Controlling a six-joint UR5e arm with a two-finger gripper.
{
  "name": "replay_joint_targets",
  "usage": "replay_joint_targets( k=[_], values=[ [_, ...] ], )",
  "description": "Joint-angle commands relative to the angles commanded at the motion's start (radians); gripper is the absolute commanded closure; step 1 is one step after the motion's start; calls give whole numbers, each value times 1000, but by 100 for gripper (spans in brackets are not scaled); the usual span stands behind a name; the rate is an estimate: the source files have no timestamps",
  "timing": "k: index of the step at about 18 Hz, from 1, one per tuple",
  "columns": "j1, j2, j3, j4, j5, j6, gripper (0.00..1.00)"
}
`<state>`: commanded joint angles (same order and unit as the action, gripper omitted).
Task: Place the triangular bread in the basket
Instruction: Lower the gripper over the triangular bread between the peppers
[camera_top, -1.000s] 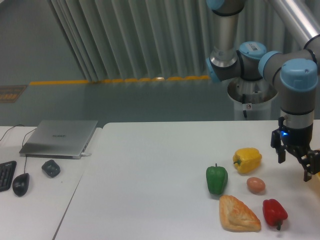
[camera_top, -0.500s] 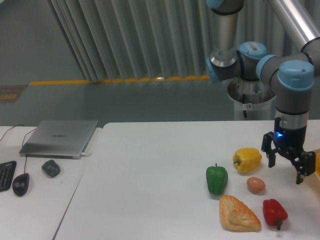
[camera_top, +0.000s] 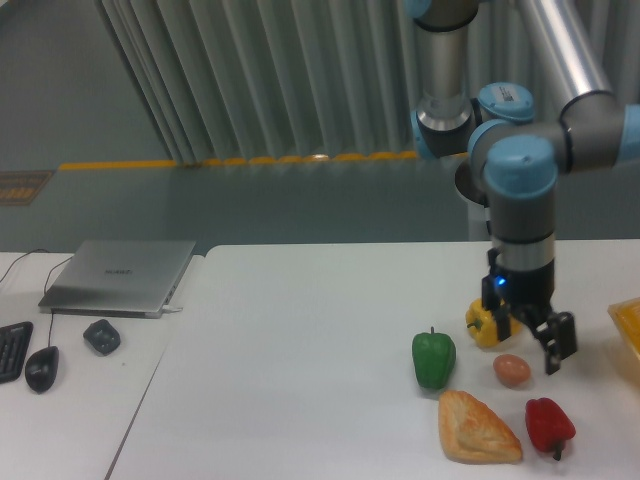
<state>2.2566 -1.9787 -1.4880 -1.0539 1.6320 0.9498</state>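
Black gripper (camera_top: 528, 340): fingers spread wide, holds nothing; hangs well above table, partly in front of yellow pepper, in view just above/behind egg. Can't tell if a finger touches the pepper.
Fingers (camera_top: 556, 348): right-hand one in view sits beside egg, apart from it; other one overlaps yellow pepper.
Arm (camera_top: 520, 200): grey w/ blue joint caps, comes down from upper right, wrist vertical, small blue light near wrist.
Triangular bread (camera_top: 478, 428): golden-brown, flat on white table (camera_top: 300, 370) at front edge of view, below gripper, not touched. Just below green pepper, left of red pepper.
Basket (camera_top: 627, 325): orange-yellow, only an edge shows at far right of frame; contents not visible. Well apart from bread.
Yellow pepper (camera_top: 483, 322): behind gripper, partly hidden.
Egg (camera_top: 511, 369): brown, between green pepper and gripper's finger.
Green pepper (camera_top: 433, 359): upright, left of egg.
Red pepper (camera_top: 549, 425): front right, near bread.
Side desk: laptop (camera_top: 120, 275) closed, mouse (camera_top: 41, 368), small dark object (camera_top: 102, 336), keyboard (camera_top: 10, 350) corner.
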Motion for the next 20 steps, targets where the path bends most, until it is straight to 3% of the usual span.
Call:
replay_joint_targets(
  k=[8,12,20],
  values=[
    [-12,-49,38,11,-9,-233,0],
    [-28,-84,48,80,-27,-402,0],
    [-52,-147,64,100,-29,-607,0]
  ],
)
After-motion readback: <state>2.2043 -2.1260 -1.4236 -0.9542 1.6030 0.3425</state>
